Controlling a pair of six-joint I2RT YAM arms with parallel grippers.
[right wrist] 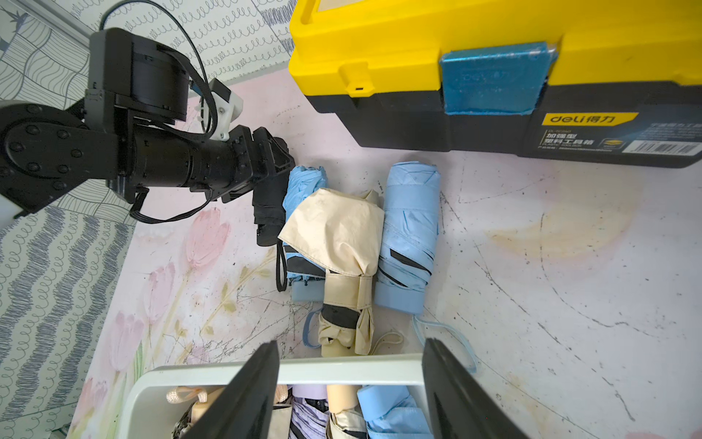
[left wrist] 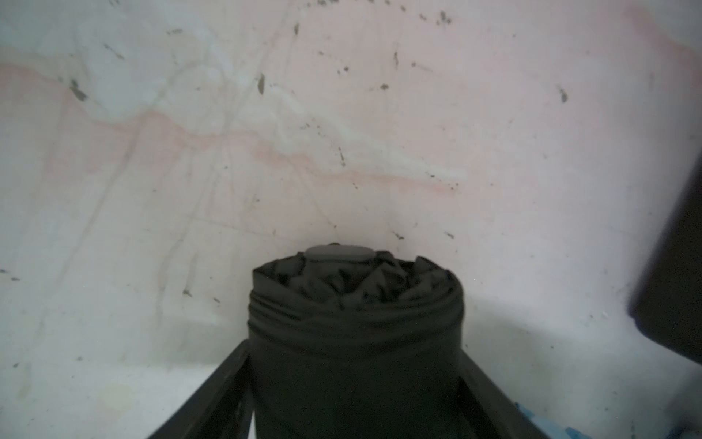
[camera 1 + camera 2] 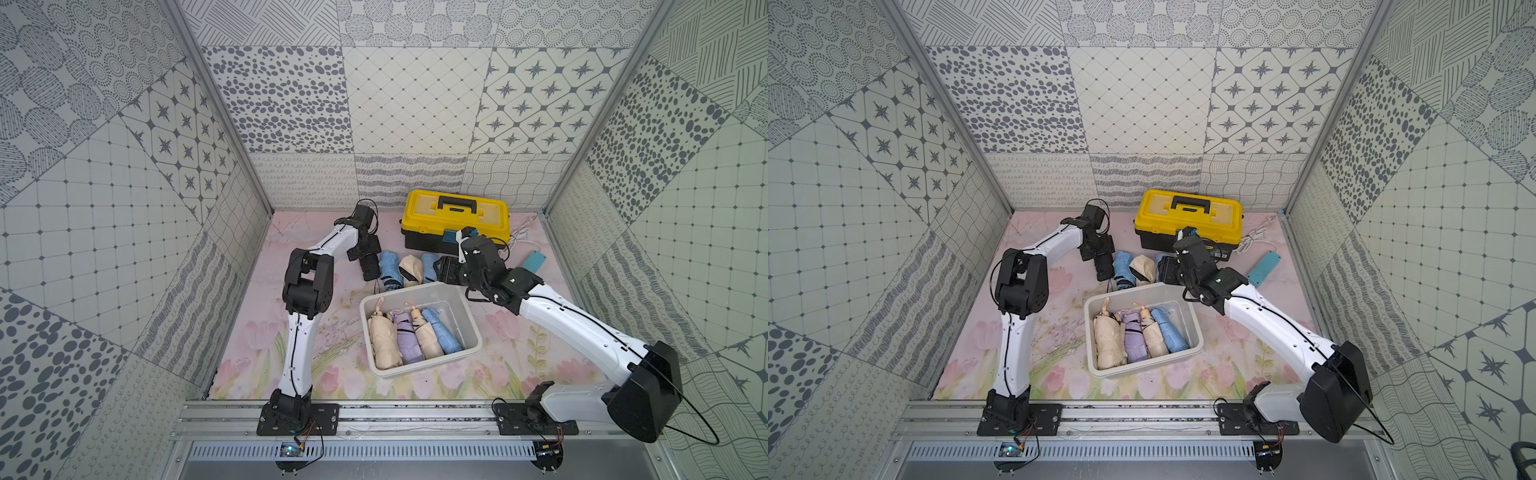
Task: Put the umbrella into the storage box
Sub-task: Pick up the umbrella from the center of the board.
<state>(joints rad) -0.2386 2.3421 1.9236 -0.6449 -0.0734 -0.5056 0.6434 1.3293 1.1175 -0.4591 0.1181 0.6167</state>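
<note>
Only the left wrist view shows the grasp closely: the left gripper [image 2: 355, 361] has its two dark fingers [image 2: 228, 384] closing in on opposite sides of a black folded umbrella [image 2: 355, 304], whose flat end cap and crumpled fabric point out over the pink floral mat [image 2: 342, 114]. From the right wrist view that same umbrella [image 1: 269, 213] is seen lying on the mat just beside a row of three more, light blue [image 1: 304, 190], beige [image 1: 342, 235] and light blue [image 1: 410, 228], all close in front of the yellow-lidded black toolbox [image 1: 456, 45]. In both top views the black umbrella is hard to tell from the dark gripper [image 3: 370, 268] above it. The right gripper [image 1: 351, 344] hovers with its jaws roughly half open and nothing between them, over the far rim of the white rectangular plastic storage box [image 1: 342, 368]. The top views alone show the whole box [image 3: 411, 289] sitting at mid-mat, close to the black umbrella, with four folded umbrellas side by side inside: beige [image 3: 382, 336], lilac [image 3: 407, 336], beige [image 3: 426, 336] and blue [image 3: 442, 330]. They also show a flat teal object [image 3: 1264, 268] right of the toolbox.
</note>
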